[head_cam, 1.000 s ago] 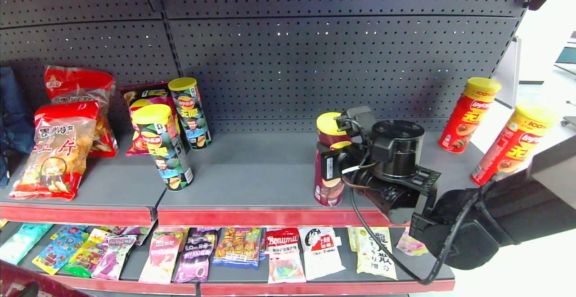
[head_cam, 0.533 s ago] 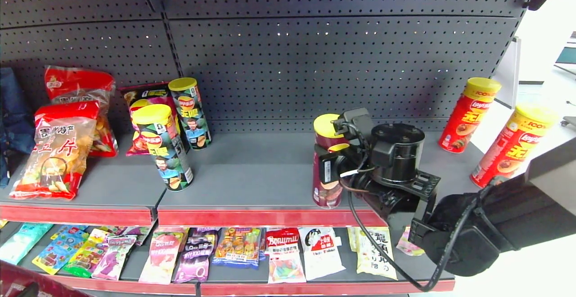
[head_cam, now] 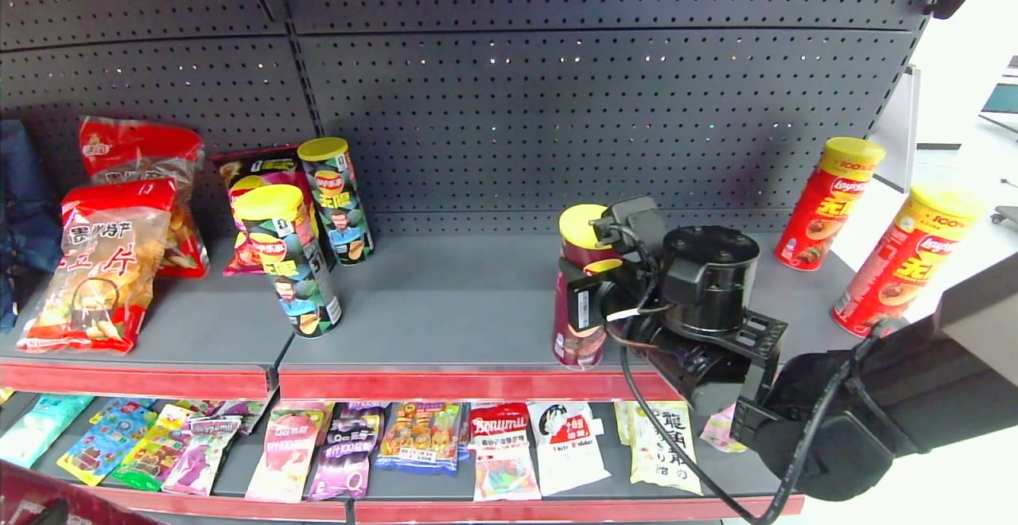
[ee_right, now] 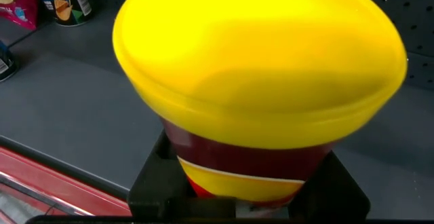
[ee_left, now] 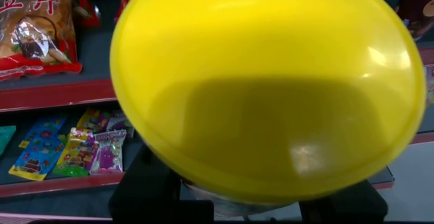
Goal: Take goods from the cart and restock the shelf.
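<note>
The grey pegboard shelf unit [head_cam: 557, 111] fills most of what I see from the head camera. The maroon chip can [head_cam: 574, 346] is my reference for everything else. It stands upright on the upper shelf board [head_cam: 445, 302], close to the red front lip, and its yellow lid faces up.

The right arm [head_cam: 843, 406] comes in from the can's right. The right gripper [head_cam: 590, 306] is closed around the can's middle, with one black pad flat against the side facing me. In the right wrist view the fingers flank the can's body just below the lid.

Far to the left of the maroon can, two red snack bags [head_cam: 103, 262] lean near the end of the same board. Nearer the can, but still well apart from it, are two dark patterned chip cans [head_cam: 290, 270], also with yellow lids. One stands towards the front and the other is back by the pegboard, beside a dark bag [head_cam: 254, 167]. Two red chip cans [head_cam: 827, 203] stand to the right of the maroon can, beyond the arm.

Below the maroon can, the lower shelf [head_cam: 557, 507] holds a row of flat snack packets [head_cam: 421, 437].

The left gripper [ee_left: 251, 207] holds a second yellow-lidded can [ee_left: 264, 81] end-on to its wrist camera. It is out in front of the shelf, and the lid hides the can's body.
</note>
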Available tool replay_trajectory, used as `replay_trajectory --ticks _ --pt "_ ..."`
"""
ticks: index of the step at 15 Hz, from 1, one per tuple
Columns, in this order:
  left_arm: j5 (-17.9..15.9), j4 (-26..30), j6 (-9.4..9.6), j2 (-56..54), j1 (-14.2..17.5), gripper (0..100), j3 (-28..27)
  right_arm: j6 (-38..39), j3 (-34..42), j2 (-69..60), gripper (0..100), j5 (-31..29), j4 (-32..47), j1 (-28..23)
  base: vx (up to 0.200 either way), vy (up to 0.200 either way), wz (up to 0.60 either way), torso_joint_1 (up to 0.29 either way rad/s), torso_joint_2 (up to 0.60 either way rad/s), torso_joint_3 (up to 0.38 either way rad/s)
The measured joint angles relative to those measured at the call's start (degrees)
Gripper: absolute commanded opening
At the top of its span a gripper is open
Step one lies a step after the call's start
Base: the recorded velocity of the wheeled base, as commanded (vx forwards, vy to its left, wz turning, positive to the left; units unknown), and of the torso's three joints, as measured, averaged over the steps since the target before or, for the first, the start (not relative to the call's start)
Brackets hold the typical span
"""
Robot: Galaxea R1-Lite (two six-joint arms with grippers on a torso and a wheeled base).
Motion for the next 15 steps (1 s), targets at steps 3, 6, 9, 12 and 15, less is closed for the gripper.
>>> replay_trajectory --ticks 3,6,9,12,15 --pt "0.0 0.0 0.0 0.0 0.0 0 0.0 0.0 0.0 0.1 0 0.0 -0.3 0.1 0.0 0.0 0.0 0.0 0.0 0.0" --pt "0.0 0.0 -0.02 0.0 0.0 0 0.1 0.4 -0.1 0.4 0 0.0 -0.4 0.1 0.0 0.0 0.0 0.0 0.0 0.0" --pt "0.0 0.0 0.0 -0.1 0.0 0 0.1 0.4 -0.1 0.7 0 0.0 -1.3 0.1 0.0 0.0 0.0 0.0 0.0 0.0" --pt "0.0 0.0 -0.02 -0.1 0.0 0 0.1 0.3 -0.1 1.0 100 0.0 -2.0 0.1 0.0 0.0 0.0 0.0 0.0 0.0" --pt "0.0 0.0 -0.02 -0.1 0.0 0 0.2 0.4 0.0 1.4 100 0.0 -2.5 0.7 0.0 0.0 0.0 0.0 0.0 0.0"
